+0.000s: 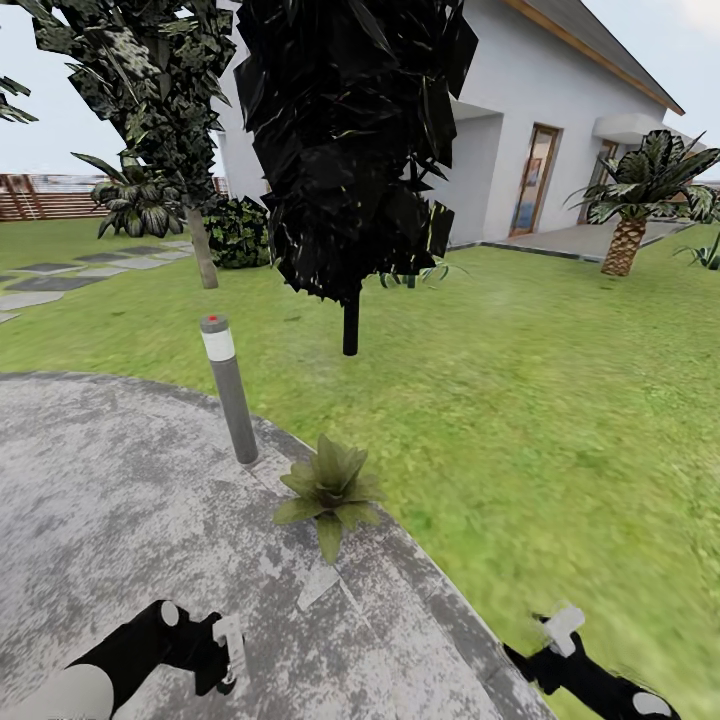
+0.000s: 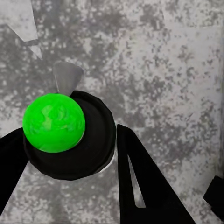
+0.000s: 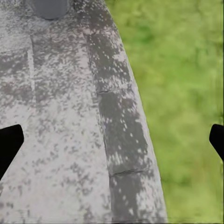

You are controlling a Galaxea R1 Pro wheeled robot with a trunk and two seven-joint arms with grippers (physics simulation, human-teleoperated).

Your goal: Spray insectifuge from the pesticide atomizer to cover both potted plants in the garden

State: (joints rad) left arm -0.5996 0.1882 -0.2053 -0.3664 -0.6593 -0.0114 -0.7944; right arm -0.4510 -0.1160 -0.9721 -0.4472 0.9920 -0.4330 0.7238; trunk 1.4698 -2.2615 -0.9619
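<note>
At the lower left of the head view the left gripper [image 1: 226, 655] hung low over the round, mottled grey paved patio [image 1: 110, 480]. In its wrist view the black fingers [image 2: 140, 186] sat against either side of a dark round body with a bright green cap. I took this for the slim dark green pesticide atomizer [image 2: 88, 149] seen end-on, pinched between the jaws, with a pale spout sticking out sideways towards the top of that view.

Right of it, left of frame centre, a grey bollard lamp [image 1: 231, 392] with a white band stood at the patio's rim. Just beside the lamp, at frame centre, the potted plant [image 1: 328, 485], a low rosette of broad pointed green leaves, sat on the paved edge, well ahead of the atomizer. A dark-leaved tree [image 1: 350, 150] rose behind it, and green lawn [image 1: 540, 400] filled the right side.

At the lower right the right gripper [image 1: 560, 640] hovered empty above the patio's border, its jaws spread wide.

The step in hand looked like bringing the spray to the plant. To do it well, the left arm would need to lift and reach forward so the spout faced the leaves from close above. It should swing clear of the lamp, then sweep across the whole rosette rather than spray one spot. A second plant remained to be found.
</note>
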